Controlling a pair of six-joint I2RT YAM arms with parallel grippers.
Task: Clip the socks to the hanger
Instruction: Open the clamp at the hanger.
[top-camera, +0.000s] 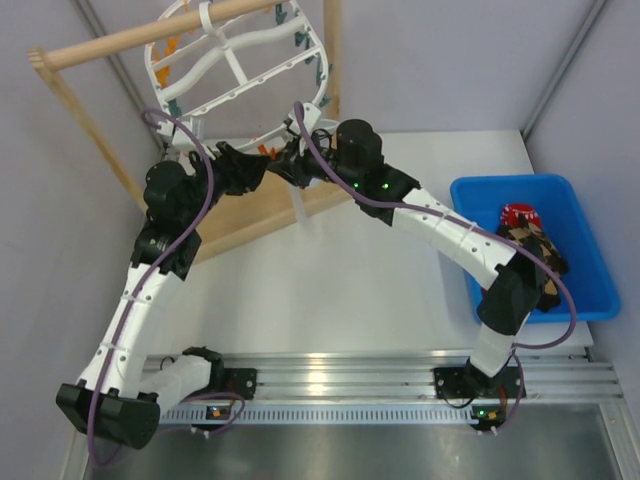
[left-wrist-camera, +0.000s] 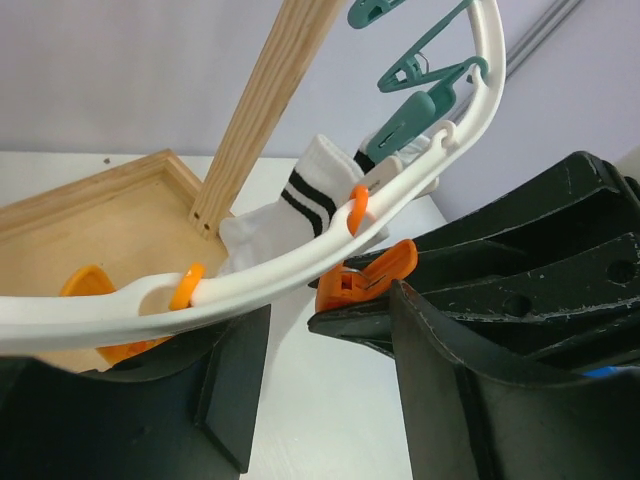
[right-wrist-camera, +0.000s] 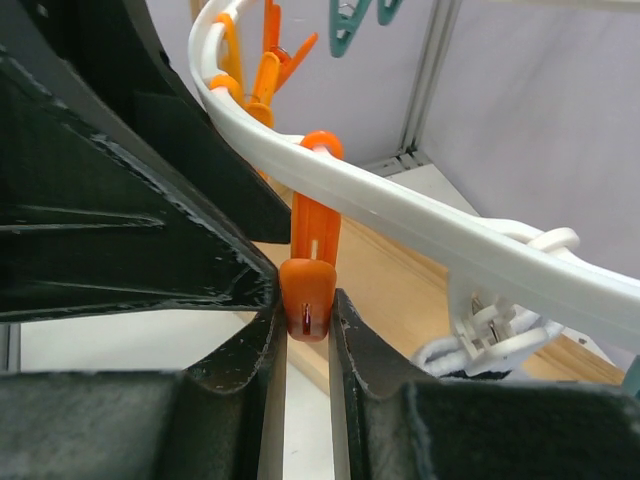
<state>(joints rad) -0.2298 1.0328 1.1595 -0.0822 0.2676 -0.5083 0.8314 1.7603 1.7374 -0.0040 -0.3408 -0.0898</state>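
White plastic hanger (top-camera: 235, 60) hangs off the wooden rack (top-camera: 120, 40) at the far left of the tabletop (top-camera: 330, 290). Both arms are stretched forward and bent inward, wrists meeting at its lower rim. On the right side, the right claw (right-wrist-camera: 307, 312) is pinched tight on the tail of an orange clip (right-wrist-camera: 308, 290) hanging under the rim. Opposite it, the left claw (left-wrist-camera: 320, 352) is spread apart with nothing between the fingers; the rim crosses just above the gap, clip just beside its right finger. A white sock (left-wrist-camera: 290, 205) with dark bands hangs at the rim just beyond, beside the rack's upright. The other socks (top-camera: 530, 240) sit in the blue bin (top-camera: 480, 195) at the right edge, well apart. It's crowded at the rim; bare tabletop shows between the arms.
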